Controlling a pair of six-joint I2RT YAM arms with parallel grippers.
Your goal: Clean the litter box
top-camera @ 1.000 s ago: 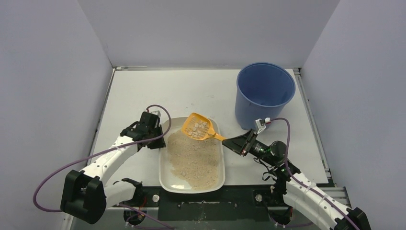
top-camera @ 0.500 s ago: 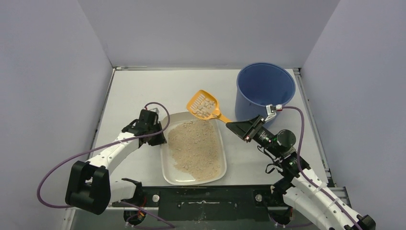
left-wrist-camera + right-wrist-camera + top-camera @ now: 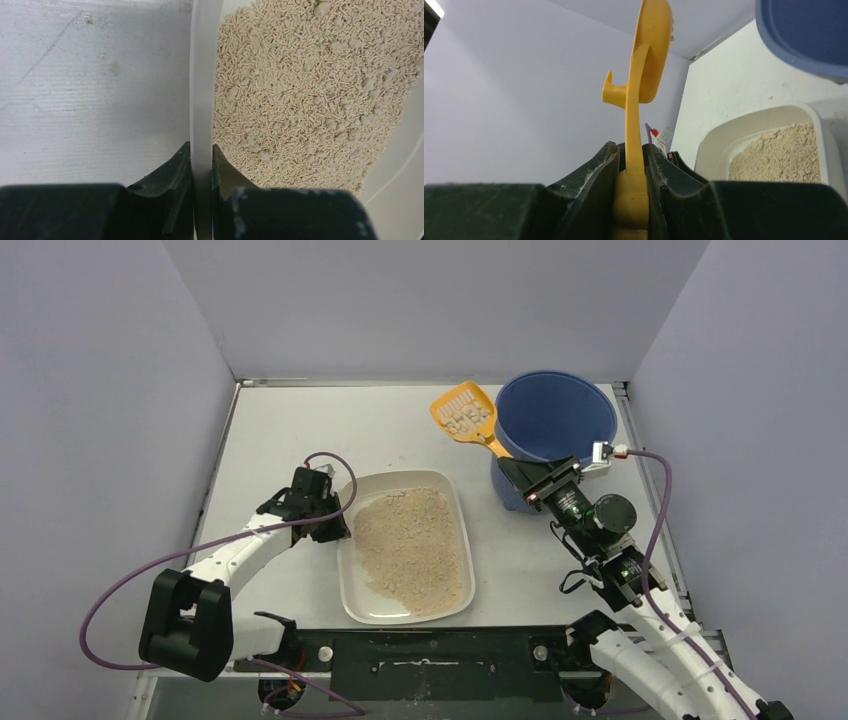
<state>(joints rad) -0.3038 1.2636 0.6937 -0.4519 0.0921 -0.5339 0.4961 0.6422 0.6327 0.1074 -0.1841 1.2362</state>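
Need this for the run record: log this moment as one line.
left pincer: shut on litter box rim | right pincer: shut on orange scoop handle | scoop: loaded with clumps, aloft beside blue bucket

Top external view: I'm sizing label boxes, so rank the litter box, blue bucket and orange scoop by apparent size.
Largest: litter box, narrowly.
Next: blue bucket; its raised rim sits nearer the camera, so unsure.
Smallest: orange scoop, clearly.

Top external: looking down from high behind, far off.
Left wrist: looking steeply down, close, at shallow off-white rectangular plastic litter box (image 3: 202, 100).
Right wrist: looking low, nearly level.
Shared: litter box showing in all three.
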